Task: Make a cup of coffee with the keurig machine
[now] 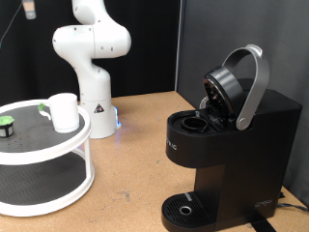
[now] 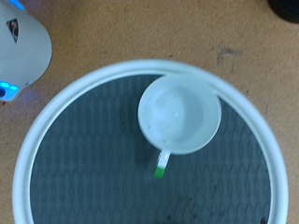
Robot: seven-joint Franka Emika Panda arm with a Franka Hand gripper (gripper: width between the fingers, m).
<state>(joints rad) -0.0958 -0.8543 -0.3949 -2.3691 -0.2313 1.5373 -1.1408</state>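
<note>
The cup (image 1: pixel 64 111) is a small white mug standing upright on the top tier of a round white tray stand (image 1: pixel 58 145) at the exterior view's left. The wrist view looks straight down into the empty cup (image 2: pixel 179 114), its handle bearing a small green strip (image 2: pixel 163 171). The keurig machine (image 1: pixel 232 155) stands at the exterior view's right with its lid raised by the grey handle (image 1: pixel 253 87) and the pod chamber (image 1: pixel 193 124) exposed. A fingertip of my gripper shows at the exterior view's top left.
A green-topped pod (image 1: pixel 7 126) lies on the tray's dark mat (image 2: pixel 84 159) left of the cup. The white arm base (image 1: pixel 95 101) with a blue light stands behind the tray and shows in the wrist view (image 2: pixel 21 47). The drip tray (image 1: pixel 183 208) holds nothing.
</note>
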